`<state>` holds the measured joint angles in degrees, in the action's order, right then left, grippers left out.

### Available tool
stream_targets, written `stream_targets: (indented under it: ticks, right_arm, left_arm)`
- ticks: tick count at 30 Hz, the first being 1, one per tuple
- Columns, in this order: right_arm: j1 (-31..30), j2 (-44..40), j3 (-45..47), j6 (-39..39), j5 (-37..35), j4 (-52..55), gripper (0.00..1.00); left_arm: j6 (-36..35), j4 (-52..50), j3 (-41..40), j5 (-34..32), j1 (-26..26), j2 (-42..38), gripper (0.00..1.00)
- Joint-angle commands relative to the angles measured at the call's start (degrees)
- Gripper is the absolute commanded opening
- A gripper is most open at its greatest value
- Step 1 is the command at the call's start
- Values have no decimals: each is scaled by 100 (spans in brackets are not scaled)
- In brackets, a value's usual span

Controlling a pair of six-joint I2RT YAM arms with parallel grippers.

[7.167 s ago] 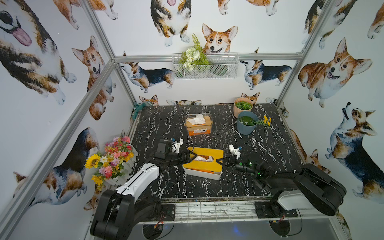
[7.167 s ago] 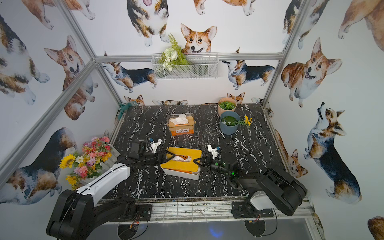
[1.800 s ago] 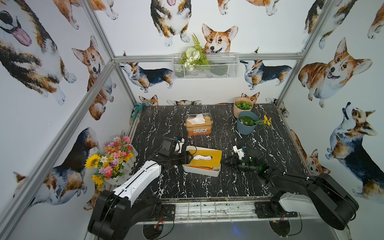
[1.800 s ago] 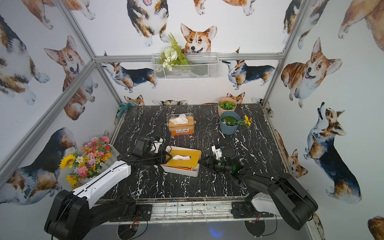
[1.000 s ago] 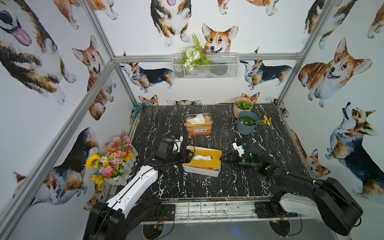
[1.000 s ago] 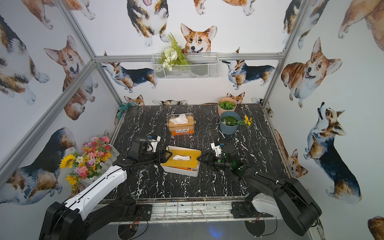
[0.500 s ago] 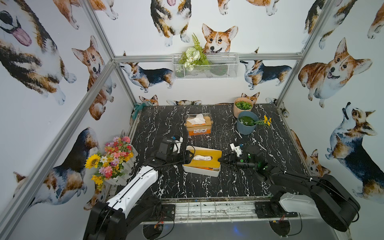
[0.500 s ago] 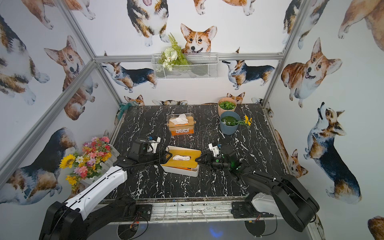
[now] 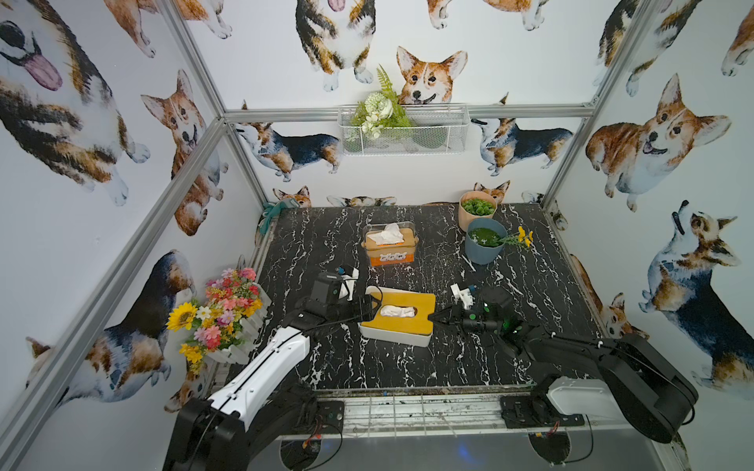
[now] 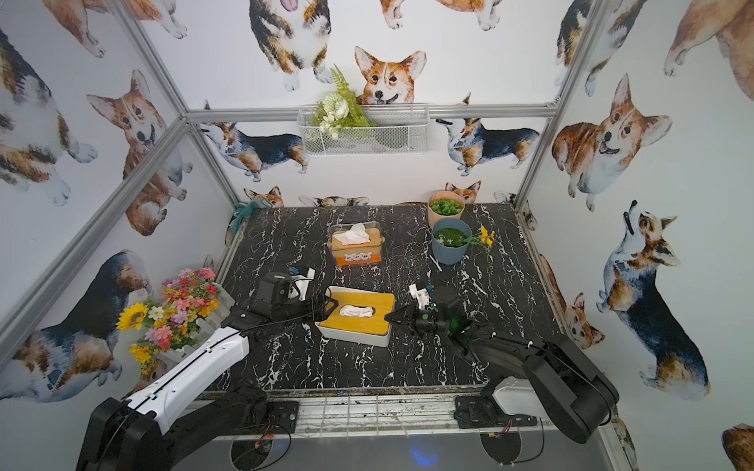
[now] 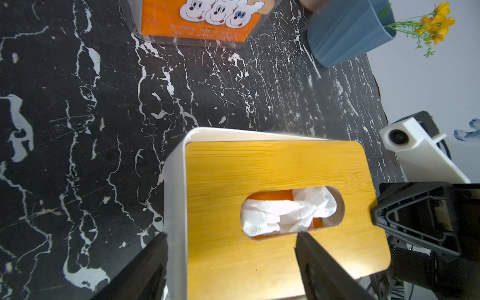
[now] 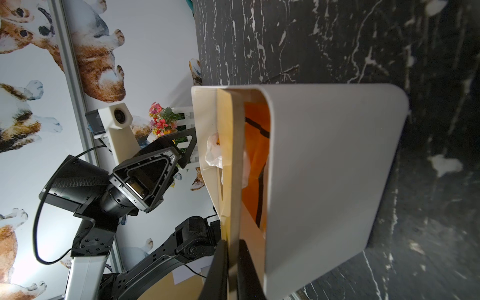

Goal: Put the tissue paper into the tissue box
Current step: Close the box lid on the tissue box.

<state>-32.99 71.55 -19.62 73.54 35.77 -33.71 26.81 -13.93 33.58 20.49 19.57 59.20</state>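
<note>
1. The tissue box [image 9: 393, 339] sits just toward 6 o'clock of the table's centre, its long axis running 9 to 3. The tissue paper [image 9: 398, 312] is already inside. An orange pack shows under the wooden lid [image 9: 410, 324], and a white tuft pokes up through the lid's slot.
2. The right gripper [image 9: 437, 317] is clenched on the lid's 3 o'clock edge. In the right wrist view its fingers [image 12: 217, 272] pinch the board, and a gap showing orange pack lies between lid and box wall. I judge the step in hand to be seating the lid, not loading.
3. The left gripper [image 9: 372, 304] is released, jaws wide at the box's 9 o'clock end. One finger [image 11: 320, 262] lies over the lid beside the slot and its mate sits outside the white wall. It grasps nothing.
4. To do this well, lower the 3 o'clock edge straight down and level, so the board drops inside the rim rather than riding on it.
5. Use the left claw as a stop. The box looks light and is likely to slide toward 9 o'clock under any sideways push.
6. Mind the tuft: if the lid shifts along its length, the slot edge may snag or tear the thin sheet.
7. Let go only once the lid looks flush all round. Then back out low toward 3 o'clock, well clear of the blue pot [image 9: 483, 248] at 1 o'clock and the orange tissue box [image 9: 387, 255] at 12.
</note>
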Motion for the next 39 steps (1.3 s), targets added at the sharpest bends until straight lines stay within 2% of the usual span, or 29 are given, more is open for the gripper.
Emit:
stream_targets:
  ticks: [1, 5, 20, 33, 39]
  right_arm:
    - [-19, -66, 45, -123, -147, -121, 5]
    - [-32, -179, 63, -227, -167, -219, 0]
    - [-41, -218, 239, -7, 22, -1134, 0]
    - [-46, -311, 208, -11, 87, -1173, 0]
    - [-47, -315, 2, -313, 166, -706, 0]
  left_arm:
    - [11, 127, -14, 25, 0, -60, 81]
    - [52, 184, -42, 8, -4, -132, 83]
    - [78, 201, -90, -157, -2, -323, 91]
    - [97, 198, -93, -256, -1, -399, 93]
    - [86, 176, -93, -230, 0, -362, 94]
